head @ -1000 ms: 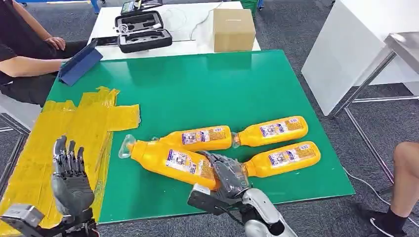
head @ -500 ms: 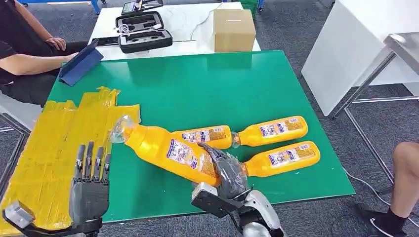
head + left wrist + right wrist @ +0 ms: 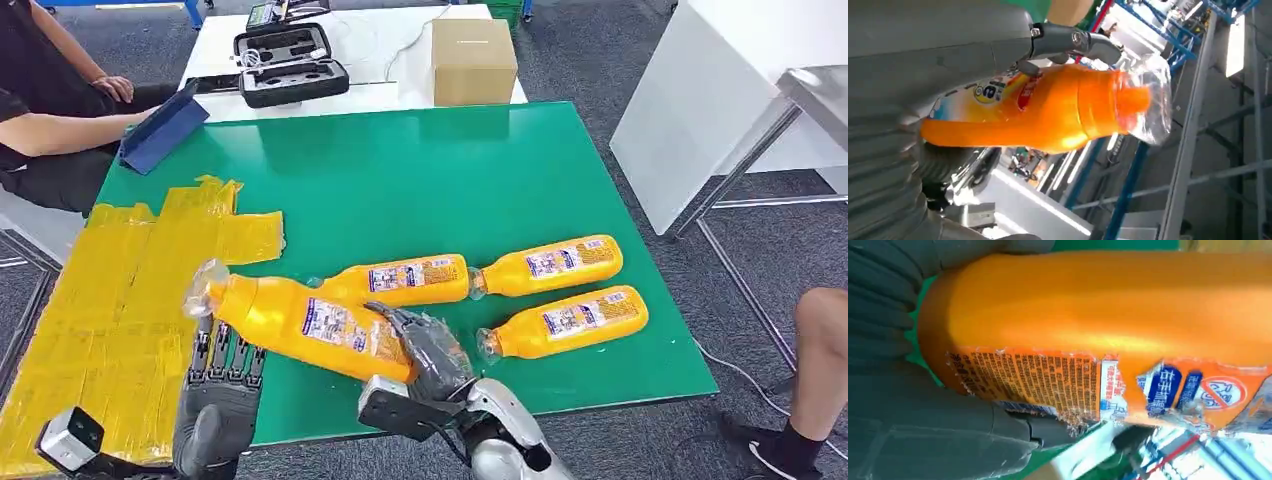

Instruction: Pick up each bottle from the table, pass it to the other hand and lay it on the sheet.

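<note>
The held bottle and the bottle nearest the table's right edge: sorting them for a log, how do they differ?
The held bottle is lifted in the right hand, cap toward the yellow sheet; the right-edge bottle lies untouched on the green table. The held one looks bigger, being nearer. Both are orange, labelled, clear-capped.

Bright, even overhead light falls on the green table (image 3: 450, 170), with soft glare toward its far edge and faint shadows. Both wrist views are fairly sharp at close range.
</note>
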Controlling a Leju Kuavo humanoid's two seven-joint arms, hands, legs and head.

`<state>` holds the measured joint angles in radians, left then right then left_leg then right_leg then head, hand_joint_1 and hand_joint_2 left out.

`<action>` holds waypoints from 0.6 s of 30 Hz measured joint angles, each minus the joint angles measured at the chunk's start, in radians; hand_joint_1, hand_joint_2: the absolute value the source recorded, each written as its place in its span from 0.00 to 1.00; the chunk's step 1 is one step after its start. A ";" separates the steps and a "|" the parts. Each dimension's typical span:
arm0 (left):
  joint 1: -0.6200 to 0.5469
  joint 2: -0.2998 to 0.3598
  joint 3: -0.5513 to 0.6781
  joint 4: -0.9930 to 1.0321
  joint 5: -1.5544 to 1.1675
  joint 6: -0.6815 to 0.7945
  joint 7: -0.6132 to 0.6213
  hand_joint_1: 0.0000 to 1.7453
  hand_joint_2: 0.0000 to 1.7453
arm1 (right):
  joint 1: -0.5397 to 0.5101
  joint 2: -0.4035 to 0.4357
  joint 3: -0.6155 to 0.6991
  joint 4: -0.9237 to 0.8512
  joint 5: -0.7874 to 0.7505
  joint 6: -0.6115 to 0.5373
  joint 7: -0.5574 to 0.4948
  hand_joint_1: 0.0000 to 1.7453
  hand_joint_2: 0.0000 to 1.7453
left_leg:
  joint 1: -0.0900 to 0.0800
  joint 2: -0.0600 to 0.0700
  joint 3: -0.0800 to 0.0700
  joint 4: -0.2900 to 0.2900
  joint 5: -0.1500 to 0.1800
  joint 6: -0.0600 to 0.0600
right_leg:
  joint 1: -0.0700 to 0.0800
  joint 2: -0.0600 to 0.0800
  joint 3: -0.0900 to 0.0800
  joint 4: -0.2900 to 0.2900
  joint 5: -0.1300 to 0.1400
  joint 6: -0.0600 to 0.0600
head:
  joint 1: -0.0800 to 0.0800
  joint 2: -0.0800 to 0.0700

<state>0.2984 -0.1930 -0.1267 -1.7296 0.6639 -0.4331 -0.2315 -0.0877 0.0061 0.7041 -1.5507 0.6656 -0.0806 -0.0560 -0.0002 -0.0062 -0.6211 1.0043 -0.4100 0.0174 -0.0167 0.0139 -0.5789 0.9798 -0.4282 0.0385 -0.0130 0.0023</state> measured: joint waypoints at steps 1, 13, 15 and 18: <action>0.000 0.002 -0.001 0.000 -0.016 0.013 -0.006 0.00 1.00 | -0.002 0.005 0.012 0.007 0.012 0.011 -0.006 1.00 1.00 | 0.000 0.000 0.000 0.000 0.000 0.000 | 0.000 0.000 0.000 0.000 0.000 0.000 | 0.000 0.000; -0.003 0.007 0.005 0.002 -0.145 0.101 -0.035 0.00 1.00 | -0.038 0.032 0.142 0.079 0.062 0.085 -0.048 1.00 1.00 | 0.000 0.000 0.000 0.000 0.000 0.000 | 0.000 0.000 0.000 0.000 0.000 0.000 | 0.000 0.000; -0.003 0.013 0.003 0.004 -0.216 0.119 -0.043 0.00 1.00 | -0.051 0.034 0.159 0.088 0.062 0.091 -0.049 1.00 1.00 | 0.000 0.000 0.000 0.000 0.000 0.000 | 0.000 0.000 -0.001 0.000 0.000 0.000 | 0.000 0.000; -0.004 0.020 -0.002 0.007 -0.250 0.118 -0.054 0.00 1.00 | -0.069 0.033 0.176 0.097 0.058 0.094 -0.049 0.97 1.00 | 0.000 0.001 0.001 0.000 0.000 0.000 | 0.000 0.000 -0.001 0.000 0.000 0.000 | 0.000 0.000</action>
<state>0.2947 -0.1732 -0.1289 -1.7224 0.4134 -0.3151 -0.2854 -0.1566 0.0393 0.8801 -1.4542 0.7233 0.0137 -0.1049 -0.0003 -0.0052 -0.6206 1.0045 -0.4100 0.0174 -0.0168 0.0141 -0.5796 0.9797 -0.4281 0.0383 -0.0130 0.0023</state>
